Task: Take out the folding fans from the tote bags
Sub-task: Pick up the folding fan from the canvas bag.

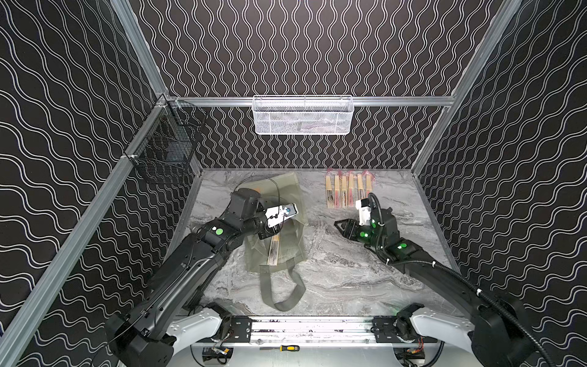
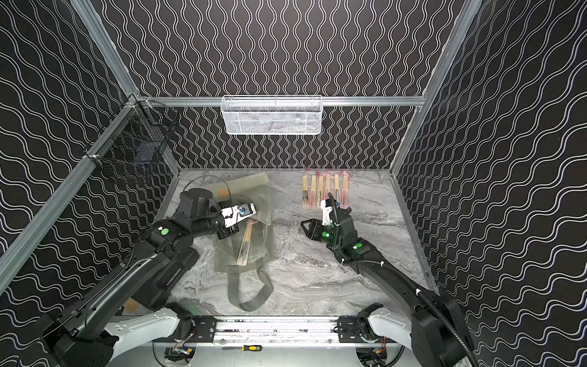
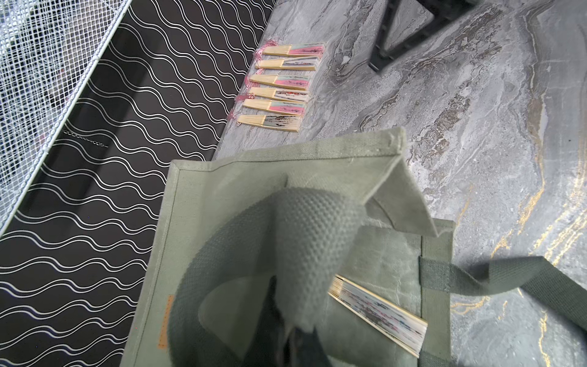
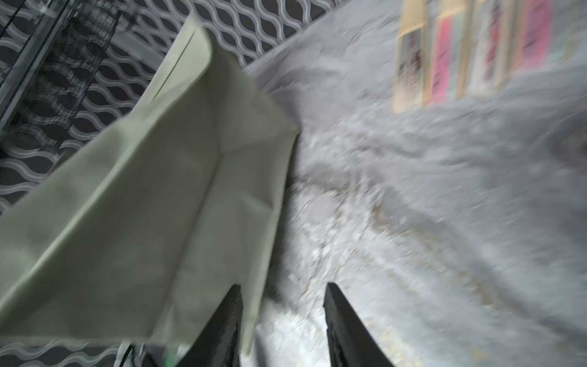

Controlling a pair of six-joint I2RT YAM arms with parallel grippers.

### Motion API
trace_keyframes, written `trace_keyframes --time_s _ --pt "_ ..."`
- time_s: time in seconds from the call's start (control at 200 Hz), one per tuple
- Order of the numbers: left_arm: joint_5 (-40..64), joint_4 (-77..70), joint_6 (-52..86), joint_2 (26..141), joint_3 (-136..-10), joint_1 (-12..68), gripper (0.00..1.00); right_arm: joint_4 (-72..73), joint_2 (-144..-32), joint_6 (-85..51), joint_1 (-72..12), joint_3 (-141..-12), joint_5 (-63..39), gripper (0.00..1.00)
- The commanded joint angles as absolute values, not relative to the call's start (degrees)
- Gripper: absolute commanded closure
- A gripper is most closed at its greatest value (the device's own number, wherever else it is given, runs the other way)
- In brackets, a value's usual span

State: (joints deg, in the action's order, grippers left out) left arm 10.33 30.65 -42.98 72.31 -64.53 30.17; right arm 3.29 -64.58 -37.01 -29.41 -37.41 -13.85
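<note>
Progress: the task was partly done. Six folding fans (image 1: 347, 190) lay closed in a neat row on the table (image 1: 349, 276), near the back wall on the right side, tassels towards the wall, all clear of the tote bag (image 1: 292, 244). The left wrist view confirmed the same row of six.

Outstanding: at least one fan (image 1: 273, 252) was not yet out. It lay inside the tote bag on the lower panel, lengthwise, one end close to the hem of the mouth, as seen in both top views and the left wrist view. Whether further fans sat deeper under the fabric could not be told.

Left claw (image 1: 268, 234): closed tight on one strap handle (image 3: 305, 228), holding the upper panel raised so the mouth stood open. The other strap (image 1: 279, 292) trailed loose on the table in front of the bag. The fan in the bag lay just below and beside this claw, not touched by it.

Right claw (image 1: 339, 225): jaws apart, nothing between them. It hung over bare table to the right of the bag, tips pointed towards it, near the bag's side edge but apart from it. The fan in the bag lay beyond that edge, out of its immediate reach; the laid-out row was behind it.

Judgement: the next removal would fall to the right claw, through the held-open mouth.
</note>
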Motion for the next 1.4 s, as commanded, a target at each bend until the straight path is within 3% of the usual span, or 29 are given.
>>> trace_keyframes --time_s 0.0,0.726,0.891,1.111,1.241,1.396 --pt "11.72 27.69 -41.84 72.57 -64.51 29.73 1.00 5.22 -62.91 -42.08 -31.47 -35.86 -13.59 0.57" --pt "11.02 27.90 -42.12 72.57 -64.34 28.96 1.00 8.66 -60.13 -55.81 -55.81 -36.43 -1.01 0.58" --pt "10.90 28.40 -41.68 72.65 -65.03 28.98 1.00 9.54 -59.99 -56.60 -61.62 -37.59 6.70 0.58" --pt "11.26 28.10 -40.96 72.38 -65.12 28.98 1.00 8.29 -66.26 -54.54 -70.71 -41.75 13.47 0.57" --pt "11.80 28.31 -40.56 72.87 -65.48 28.94 1.00 11.14 -69.15 -52.10 -76.14 -41.84 21.67 0.62" --pt "11.60 28.09 -40.30 72.78 -65.54 28.93 1.00 10.78 -75.44 -49.70 -77.93 -44.82 21.91 0.62"
